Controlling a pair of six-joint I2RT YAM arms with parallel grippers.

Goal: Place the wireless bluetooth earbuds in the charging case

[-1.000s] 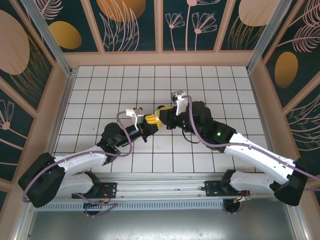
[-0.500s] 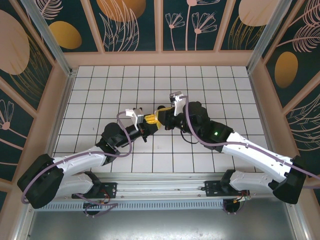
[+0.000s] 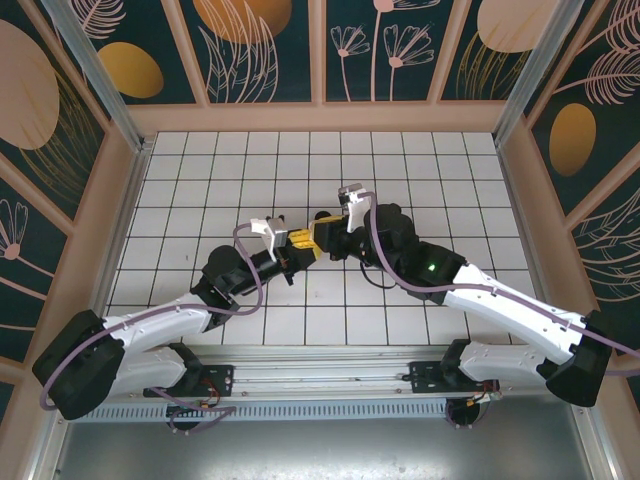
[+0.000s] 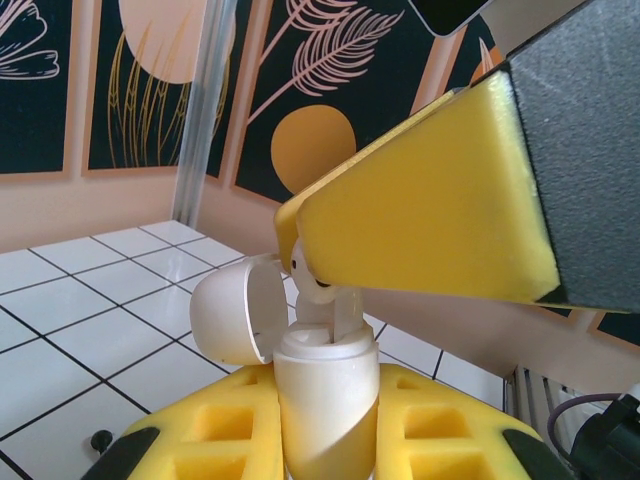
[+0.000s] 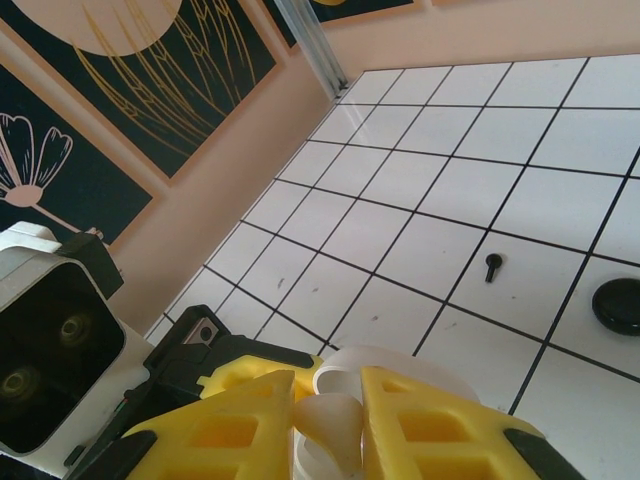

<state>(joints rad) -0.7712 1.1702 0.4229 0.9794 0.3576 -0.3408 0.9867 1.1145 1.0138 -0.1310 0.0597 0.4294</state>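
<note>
Charging case (image 4: 325,385): white, lid open, clamped upright in left gripper (image 4: 325,435).
Whitish earbud (image 4: 322,292): directly over case, pinched between right gripper (image 5: 328,405) pads, jaws narrow. Likely light, slick, easily dropped; best held by the head. Seating depth hidden.
Black earbud (image 5: 493,265): loose beyond case.

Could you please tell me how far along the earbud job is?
Done: the case is open, its lid tipped back, clamped in the left gripper. In hand: the right gripper holds a white earbud at the case's mouth. Left: seating it, releasing, and fetching the black earbud lying on the table.
</note>
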